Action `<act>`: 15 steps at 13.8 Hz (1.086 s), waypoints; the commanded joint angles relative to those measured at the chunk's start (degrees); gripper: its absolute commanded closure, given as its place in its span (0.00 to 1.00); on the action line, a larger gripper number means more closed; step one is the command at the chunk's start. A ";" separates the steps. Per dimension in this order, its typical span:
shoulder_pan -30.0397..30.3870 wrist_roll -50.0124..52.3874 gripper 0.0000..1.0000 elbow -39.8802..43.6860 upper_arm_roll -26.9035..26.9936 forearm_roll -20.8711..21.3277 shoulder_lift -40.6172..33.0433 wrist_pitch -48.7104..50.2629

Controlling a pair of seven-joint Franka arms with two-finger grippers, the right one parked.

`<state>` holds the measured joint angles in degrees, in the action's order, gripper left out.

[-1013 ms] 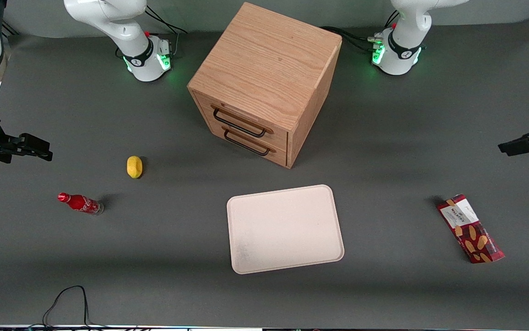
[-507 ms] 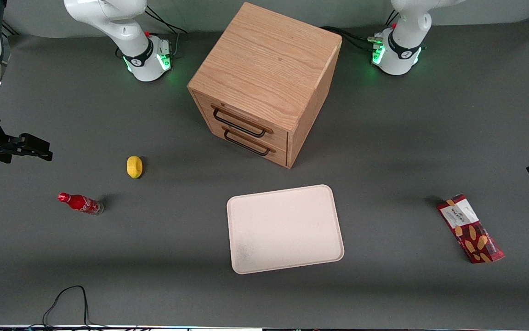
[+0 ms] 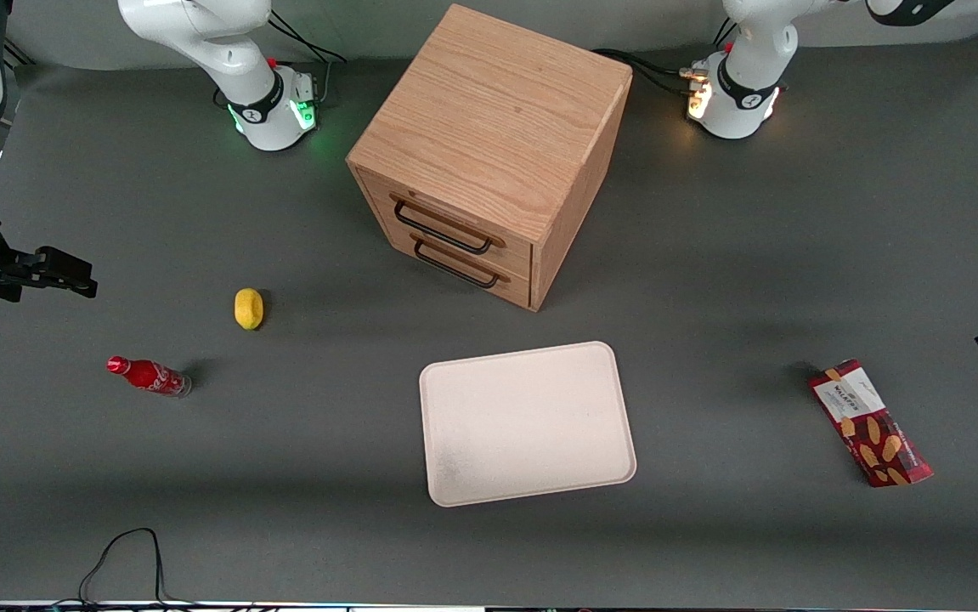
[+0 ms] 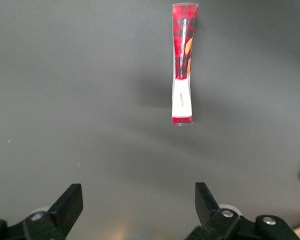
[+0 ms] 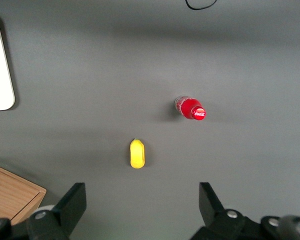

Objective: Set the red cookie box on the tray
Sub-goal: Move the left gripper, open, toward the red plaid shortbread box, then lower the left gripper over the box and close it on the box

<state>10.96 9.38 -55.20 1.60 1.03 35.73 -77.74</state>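
Toward the working arm's end of the tabletop point(image 3: 709, 280), the red cookie box point(image 3: 869, 422) stands on its long narrow edge, white label end farther from the front camera. The tray point(image 3: 528, 422) sits well apart from it, near the middle, in front of the wooden drawer cabinet point(image 3: 489, 153). The claw point(image 4: 139, 207) hangs above bare tabletop with its fingers point(image 4: 70, 202) spread wide, holding nothing; the box lies ahead of it, untouched. A yellow object point(image 3: 248, 308) and a red soda bottle point(image 3: 149, 376) lie toward the parked arm's end.
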 commanded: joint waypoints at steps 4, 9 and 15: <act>-0.50 1.96 0.00 2.64 -0.19 -2.88 11.01 -14.00; -0.41 3.89 0.00 1.51 -0.19 -3.14 18.05 -23.41; -1.20 6.53 0.00 -4.12 -0.19 -4.99 18.23 -28.86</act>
<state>10.40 14.49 -56.64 1.03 -3.38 55.22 -104.51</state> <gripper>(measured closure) 0.000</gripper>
